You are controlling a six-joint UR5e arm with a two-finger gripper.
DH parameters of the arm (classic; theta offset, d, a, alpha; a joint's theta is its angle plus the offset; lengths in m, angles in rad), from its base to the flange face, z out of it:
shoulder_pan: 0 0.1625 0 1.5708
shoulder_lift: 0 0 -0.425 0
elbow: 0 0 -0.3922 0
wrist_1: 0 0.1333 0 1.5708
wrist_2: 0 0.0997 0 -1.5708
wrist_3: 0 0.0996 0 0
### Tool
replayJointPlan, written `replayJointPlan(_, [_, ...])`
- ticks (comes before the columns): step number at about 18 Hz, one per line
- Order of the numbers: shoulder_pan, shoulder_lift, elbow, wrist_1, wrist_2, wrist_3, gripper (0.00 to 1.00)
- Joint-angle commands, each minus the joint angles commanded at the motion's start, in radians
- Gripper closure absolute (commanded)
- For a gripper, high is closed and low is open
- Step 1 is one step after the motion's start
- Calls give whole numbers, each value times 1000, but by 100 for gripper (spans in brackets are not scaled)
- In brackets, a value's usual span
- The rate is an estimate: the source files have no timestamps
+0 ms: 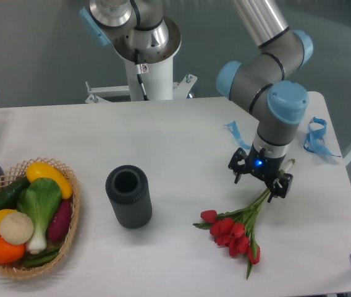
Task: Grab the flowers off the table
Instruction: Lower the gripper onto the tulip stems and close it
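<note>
The flowers (237,230) lie flat on the table (181,142) toward four o'clock, stems pointing to one o'clock, so the gripper (260,181) hangs with its jaws apart over the bound stems, the easiest part to pinch.

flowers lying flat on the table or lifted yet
Lying flat. The flowers rest on the white table, stems pointing up toward the gripper, whose open jaws straddle the stem end.
</note>
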Motion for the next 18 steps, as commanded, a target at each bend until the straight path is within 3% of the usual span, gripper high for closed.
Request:
replayJointPlan(8, [3,-63,49,2,0,3,0])
replayJointPlan(18, [-2,-77,38,14,5,6,0])
